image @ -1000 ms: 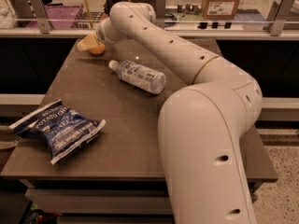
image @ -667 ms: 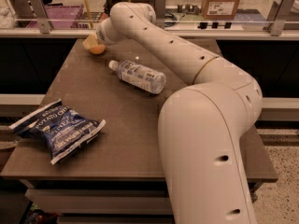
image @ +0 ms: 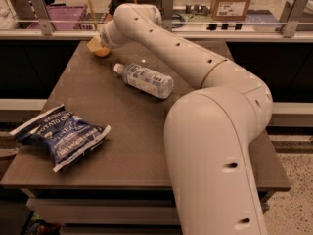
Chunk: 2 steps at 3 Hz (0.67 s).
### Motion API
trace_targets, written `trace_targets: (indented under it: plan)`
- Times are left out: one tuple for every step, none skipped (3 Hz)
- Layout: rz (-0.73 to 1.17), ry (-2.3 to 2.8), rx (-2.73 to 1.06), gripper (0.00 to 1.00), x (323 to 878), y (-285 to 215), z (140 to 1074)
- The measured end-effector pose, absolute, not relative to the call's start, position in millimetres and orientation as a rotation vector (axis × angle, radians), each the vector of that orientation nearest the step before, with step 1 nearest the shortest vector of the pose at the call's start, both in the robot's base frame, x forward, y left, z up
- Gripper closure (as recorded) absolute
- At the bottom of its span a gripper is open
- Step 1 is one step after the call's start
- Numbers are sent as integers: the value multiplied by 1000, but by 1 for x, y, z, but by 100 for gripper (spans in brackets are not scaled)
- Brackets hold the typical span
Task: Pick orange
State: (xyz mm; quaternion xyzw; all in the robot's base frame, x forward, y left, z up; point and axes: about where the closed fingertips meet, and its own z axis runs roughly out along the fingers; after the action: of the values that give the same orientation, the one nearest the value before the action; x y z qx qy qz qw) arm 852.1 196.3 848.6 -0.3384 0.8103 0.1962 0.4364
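The orange (image: 101, 51) sits at the far left corner of the brown table (image: 132, 131), partly covered by the end of my arm. My gripper (image: 96, 45) is right at the orange, reaching down over it from the right, and the wrist hides most of it. A clear water bottle (image: 145, 80) lies on its side just right of and nearer than the orange.
A blue potato chip bag (image: 61, 137) lies near the table's front left edge. My large white arm (image: 210, 131) crosses the table's right half. A glass railing with metal posts (image: 41, 13) runs behind the table.
The shape at the orange looks slightly narrower than one second ago. The arm, bottle and chip bag have not visibly moved.
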Motion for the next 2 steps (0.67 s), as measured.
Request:
trace_targets:
  plan:
    - [490,2017,-844,100,852,198,847]
    - [499,2022,-854,100,851,200,847]
